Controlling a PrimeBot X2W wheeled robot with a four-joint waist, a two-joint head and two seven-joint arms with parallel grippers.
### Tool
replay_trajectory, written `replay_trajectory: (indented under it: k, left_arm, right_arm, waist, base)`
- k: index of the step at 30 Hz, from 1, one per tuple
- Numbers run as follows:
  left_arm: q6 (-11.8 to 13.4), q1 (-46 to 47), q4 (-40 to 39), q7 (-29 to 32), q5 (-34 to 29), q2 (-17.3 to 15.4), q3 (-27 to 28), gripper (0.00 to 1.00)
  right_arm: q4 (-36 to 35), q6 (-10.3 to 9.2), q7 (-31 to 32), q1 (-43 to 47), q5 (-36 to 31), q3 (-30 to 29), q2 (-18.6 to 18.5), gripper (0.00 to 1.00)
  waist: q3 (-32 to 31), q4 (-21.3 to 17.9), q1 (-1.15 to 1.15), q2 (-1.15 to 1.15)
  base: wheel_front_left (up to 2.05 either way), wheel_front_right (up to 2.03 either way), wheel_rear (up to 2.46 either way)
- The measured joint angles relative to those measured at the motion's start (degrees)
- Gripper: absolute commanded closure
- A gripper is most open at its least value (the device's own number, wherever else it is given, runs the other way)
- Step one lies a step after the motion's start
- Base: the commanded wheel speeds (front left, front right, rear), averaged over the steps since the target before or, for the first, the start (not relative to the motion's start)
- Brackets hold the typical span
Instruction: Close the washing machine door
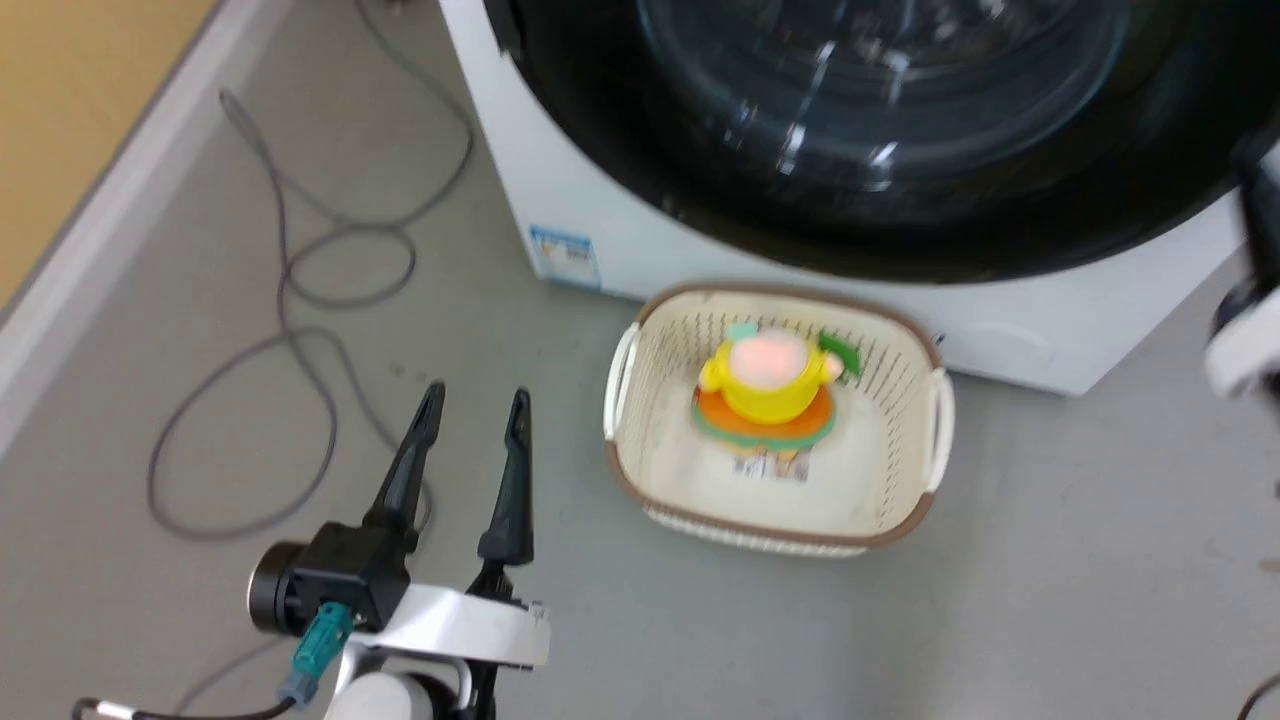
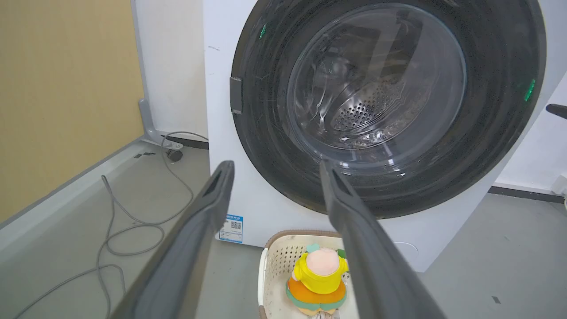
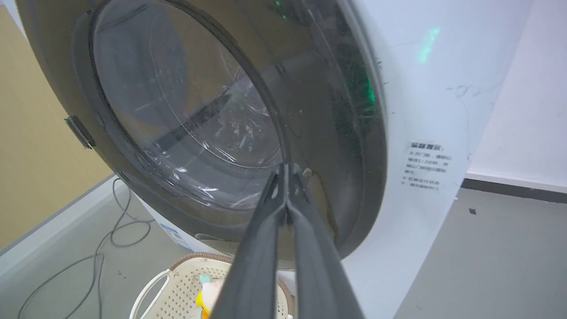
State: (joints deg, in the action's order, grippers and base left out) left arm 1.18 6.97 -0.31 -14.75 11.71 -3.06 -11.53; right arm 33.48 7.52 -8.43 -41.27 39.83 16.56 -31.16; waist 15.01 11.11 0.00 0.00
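You see the washing machine door (image 1: 880,120) lying against the white front of the washing machine (image 1: 620,230). In the left wrist view its black rim sits flat on that front all around. Whether the latch has caught, I cannot tell. The head view cuts off the upper part of the door and is somewhat blurred. Through the glass bowl the perforated drum (image 2: 367,110) shows only partly, behind reflections.

The right gripper (image 3: 285,170) has its two fingers pressed together with nothing between them. Its tips are in front of the machine, by the door's right side, and not touching it. In the head view a blurred pale part of the right arm (image 1: 1245,340) is cut by the right edge.

On the floor (image 1: 1050,560), just before the machine's lower front edge, stands a cream basket (image 1: 900,400) with a yellow and orange toy (image 1: 770,385) inside; its details are hard to read. A small blue label (image 1: 565,255) is at the machine's lower left corner.

The left gripper (image 1: 478,393) hangs over the floor to the left of the basket, fingers spread apart and empty. A grey cable (image 1: 290,300) loops on the floor near it.
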Motion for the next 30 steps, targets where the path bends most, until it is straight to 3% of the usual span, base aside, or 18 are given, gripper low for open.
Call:
replay_trajectory:
  k: [6,10,13,19,23,28,29,30]
  left_arm:
    - [-0.2,-2.4,1.5,0.0,-0.2,-0.1,1.0,0.0]
    - [-0.3,-3.7,2.1,0.0,-0.5,-0.4,2.1,0.0]
    - [-0.3,-4.6,2.4,0.0,-0.5,-0.8,2.6,0.0]
    - [-0.2,-6.1,3.1,0.0,-0.5,-1.3,2.9,0.0]
    - [0.1,-7.0,3.8,0.0,-0.5,-1.4,2.8,0.0]
    - [0.2,-8.8,4.6,0.0,-0.6,-1.8,2.7,0.0]
    - [0.2,-9.2,4.6,0.0,-0.6,-1.8,2.7,0.0]
    - [0.2,-9.7,4.6,0.0,-0.6,-1.8,2.7,0.0]
  right_arm:
    - [-7.5,0.01,-3.8,11.8,0.0,0.8,0.1,1.0]
    - [-12.5,0.0,-5.2,19.2,-4.1,-3.4,2.0,1.0]
    - [-16.1,0.0,-5.6,25.0,-8.2,-8.7,5.5,1.0]
    - [-26.2,0.0,-5.6,37.8,-17.3,-19.4,15.8,1.0]
    - [-32.1,0.0,-4.3,42.9,-21.6,-21.6,21.1,1.0]
    - [-34.9,0.0,-3.2,46.8,-24.0,-21.9,24.8,1.0]
    - [-35.3,0.0,-3.2,47.3,-24.6,-21.8,25.2,0.73]
    - [-35.6,0.0,-3.2,47.9,-25.0,-21.8,25.5,0.0]
  waist:
    - [-5.3,-1.8,0.0,0.0]
    - [-8.1,-3.3,0.0,0.0]
    - [-9.7,-4.4,0.0,0.0]
    - [-12.3,-5.6,-0.01,0.0]
    - [-13.2,-6.3,0.0,0.0]
    - [-14.5,-6.9,0.0,0.0]
    - [-14.8,-7.0,-0.01,0.0]
    - [-15.0,-7.1,-0.01,0.0]
  base:
    - [0.0,0.0,0.0]
    - [0.0,0.0,0.0]
    - [0.0,0.0,0.0]
    - [0.0,0.0,0.0]
    - [0.0,0.0,0.0]
    - [0.0,0.0,0.0]
    - [0.0,0.0,0.0]
    - [0.0,0.0,0.0]
